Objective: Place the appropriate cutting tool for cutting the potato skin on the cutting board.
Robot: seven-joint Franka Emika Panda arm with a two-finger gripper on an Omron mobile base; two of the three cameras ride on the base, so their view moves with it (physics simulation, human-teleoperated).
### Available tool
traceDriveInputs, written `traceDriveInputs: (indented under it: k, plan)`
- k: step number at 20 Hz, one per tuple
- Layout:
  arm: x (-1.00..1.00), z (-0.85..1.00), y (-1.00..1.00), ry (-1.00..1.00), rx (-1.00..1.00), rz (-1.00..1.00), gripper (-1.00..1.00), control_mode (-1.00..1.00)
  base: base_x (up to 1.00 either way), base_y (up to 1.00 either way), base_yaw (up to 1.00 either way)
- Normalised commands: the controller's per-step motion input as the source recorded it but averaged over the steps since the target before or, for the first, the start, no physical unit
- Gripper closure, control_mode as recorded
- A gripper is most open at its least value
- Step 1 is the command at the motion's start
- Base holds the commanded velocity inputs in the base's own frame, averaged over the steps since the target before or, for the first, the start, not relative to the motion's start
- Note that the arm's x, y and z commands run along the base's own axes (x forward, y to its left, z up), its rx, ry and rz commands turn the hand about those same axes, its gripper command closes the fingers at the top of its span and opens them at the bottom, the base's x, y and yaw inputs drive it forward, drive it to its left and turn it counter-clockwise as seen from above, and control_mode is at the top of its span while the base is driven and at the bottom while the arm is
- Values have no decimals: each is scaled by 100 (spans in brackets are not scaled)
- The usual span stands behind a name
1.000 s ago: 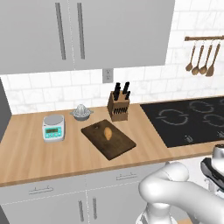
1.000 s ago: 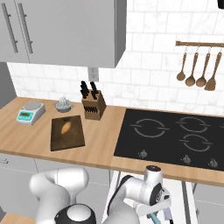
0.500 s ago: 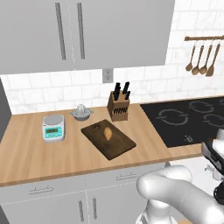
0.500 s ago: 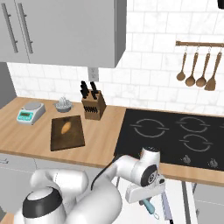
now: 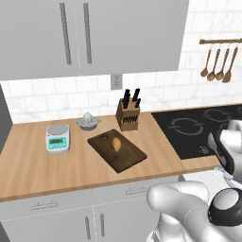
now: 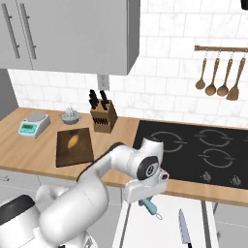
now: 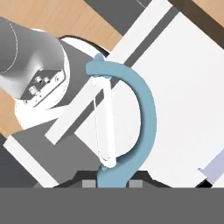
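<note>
Below the counter edge, in front of the cooktop (image 6: 193, 152), the gripper (image 6: 145, 196) hangs over an open white drawer (image 6: 167, 220), its jaws closed on the peeler (image 6: 151, 207). In the right base view the peeler's light blue handle slants down out of the hand, clear of the drawer floor; in the hand view its curved blue frame and pale blade (image 7: 105, 127) rise straight from between the fingertips. A black-handled knife (image 6: 183, 227) lies flat in the same drawer, near the peeler but apart from it.

On the wooden counter (image 5: 33, 172), well to the left of the gripper, the dark brown cutting board (image 5: 117, 150) lies flat and skewed to the counter edge. The potato (image 5: 116, 143) rests on the board's upper half. Behind the board stand a knife block (image 5: 128, 116) with black handles and a citrus juicer (image 5: 88, 121); to its left stands a kitchen scale (image 5: 58, 138). Wooden spoons (image 6: 217, 72) hang from a rail on the tiled wall above the cooktop.
</note>
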Motion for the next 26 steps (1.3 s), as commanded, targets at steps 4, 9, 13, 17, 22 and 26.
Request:
traceDriveInputs:
  k: [4, 9, 13, 17, 22, 26]
  plan:
    - [39, 21, 84, 11, 0, 7, 100, -100, 0, 0, 0]
    - [54, 2, 73, 4, 0, 8, 100, -100, 0, 0, 0]
    - [64, 0, 65, 0, 0, 6, 100, -100, 0, 0, 0]
    - [64, 0, 63, 0, 0, 1, 100, -100, 0, 0, 0]
    - [65, 0, 59, 0, 0, 1, 100, -100, 0, 0, 0]
    - [68, 1, 63, 0, 0, 5, 100, -100, 0, 0, 0]
